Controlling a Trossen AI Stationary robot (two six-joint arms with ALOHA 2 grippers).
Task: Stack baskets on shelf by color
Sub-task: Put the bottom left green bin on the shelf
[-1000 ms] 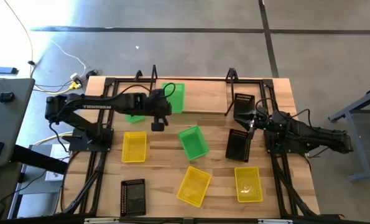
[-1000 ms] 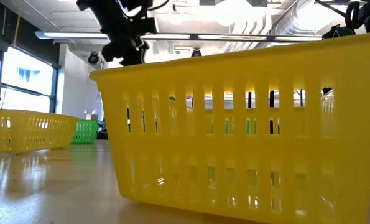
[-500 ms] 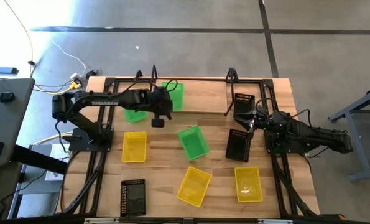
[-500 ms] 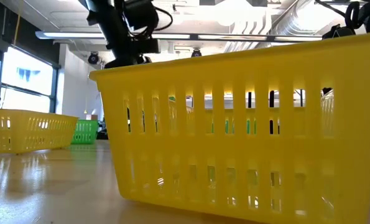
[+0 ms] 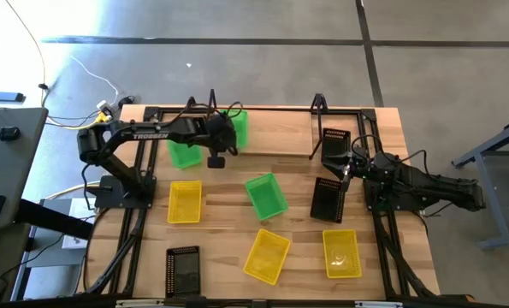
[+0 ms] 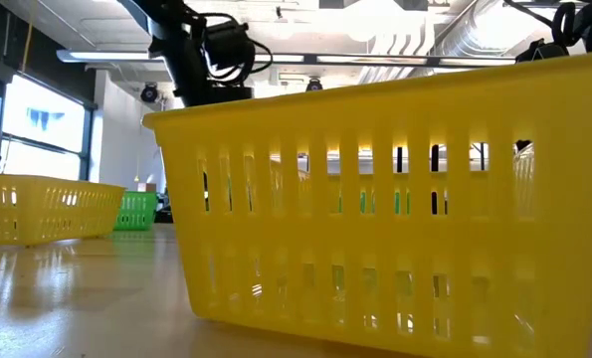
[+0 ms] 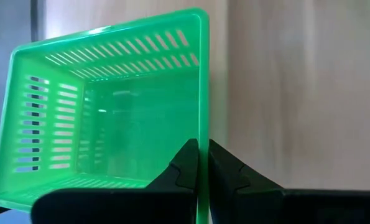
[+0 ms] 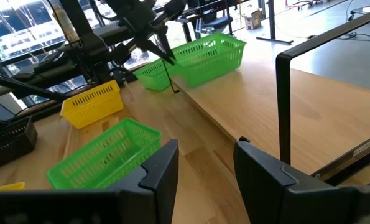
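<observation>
My left hand is clamped on the rim of a green basket, fingers pressed together over the thin side wall. It holds that basket over the shelf at the counter's far edge. A second green basket sits just beside the held one, toward the arm's base. Nearer me than the hand lies a third green basket, with a yellow basket off to its side.

My right hand waits with its fingers apart, low by the counter's right side, empty. A black basket lies just beside it and another black one just beyond. Two more yellow baskets and a third black one lie along the near edge.
</observation>
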